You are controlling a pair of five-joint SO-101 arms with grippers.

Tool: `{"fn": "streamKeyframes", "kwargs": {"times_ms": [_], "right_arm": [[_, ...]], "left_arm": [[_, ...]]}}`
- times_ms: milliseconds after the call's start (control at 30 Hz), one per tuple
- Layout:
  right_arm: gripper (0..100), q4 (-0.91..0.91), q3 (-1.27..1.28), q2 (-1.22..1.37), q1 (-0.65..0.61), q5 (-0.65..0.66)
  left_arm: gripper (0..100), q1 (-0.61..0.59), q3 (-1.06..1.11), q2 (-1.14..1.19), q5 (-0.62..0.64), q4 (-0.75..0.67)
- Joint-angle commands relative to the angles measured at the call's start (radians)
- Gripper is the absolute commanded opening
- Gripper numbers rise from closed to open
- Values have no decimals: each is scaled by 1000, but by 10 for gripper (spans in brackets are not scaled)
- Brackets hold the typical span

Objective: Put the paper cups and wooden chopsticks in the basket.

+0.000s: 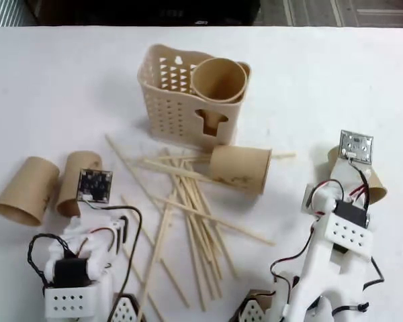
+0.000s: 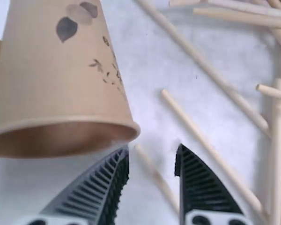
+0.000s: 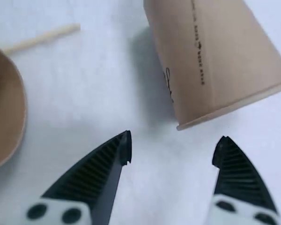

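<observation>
White table (image 1: 336, 80), carrying every item. Left arm (image 1: 74, 268) and right arm (image 1: 339, 241) stand at the near edge, both cut off by the frame. Basket (image 1: 171, 107): beige, perforated plastic, upright at the far middle of the table. 1 cup in the basket (image 1: 219, 79) stands mouth up at its right end, its lower part hidden by the wall. 4 more paper cups lie on their sides on the table. The far-left cup (image 1: 27, 190) touches the leaf-print cup (image 2: 56, 79), which bears dark leaf motifs and no writing. The middle cup (image 1: 240, 169) lies just in front of the basket with a faint dark mark on its side. The right-hand cup (image 3: 215, 51) is largely hidden under the right arm from above and carries 1 line of small dark lettering, too small to read. Chopsticks (image 1: 188, 215): a loose crossed scatter between the arms, too overlapped to count, none in the basket. Left gripper (image 2: 152, 157): jaws parted, holding nothing, low beside the leaf-print cup's rim, 1 stick lying between them. Right gripper (image 3: 174, 143): jaws spread wide, holding nothing, near the right-hand cup's rim.
</observation>
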Motion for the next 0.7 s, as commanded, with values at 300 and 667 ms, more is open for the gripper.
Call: {"fn": "streamKeyframes", "kwargs": {"times_ms": [300,667], "right_arm": [[126,-67,8,-21,2,-15],[19,-42,-28,-31,8,43]], "left_arm": [[173,-2,-5,-5,9,5],[173,-2,-5,-5,9,5]]}}
